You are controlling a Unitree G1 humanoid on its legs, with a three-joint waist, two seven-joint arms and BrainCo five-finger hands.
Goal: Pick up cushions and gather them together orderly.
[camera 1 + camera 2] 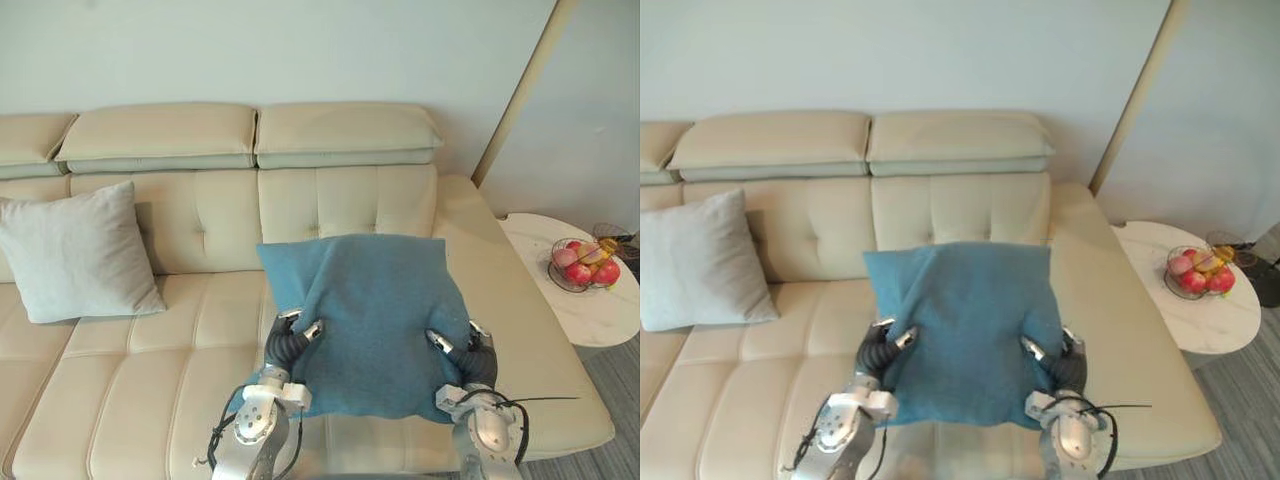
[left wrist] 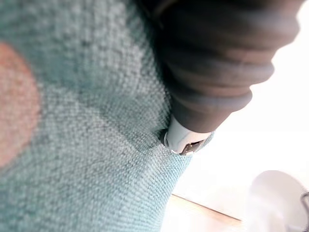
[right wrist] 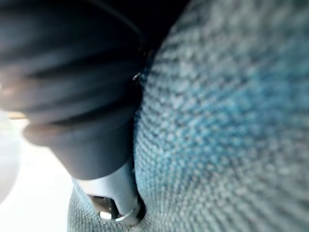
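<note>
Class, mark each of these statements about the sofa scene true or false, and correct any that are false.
1. The blue cushion is gripped at its sides by the left hand and the right hand. True.
2. The blue cushion touches the grey cushion. False: they are apart, with bare sofa between them.
3. The grey cushion leans against the sofa's back, on the robot's left. True.
4. The fruit basket stands on the sofa seat. False: it stands on the round white side table beside the sofa, on the robot's right.
</note>
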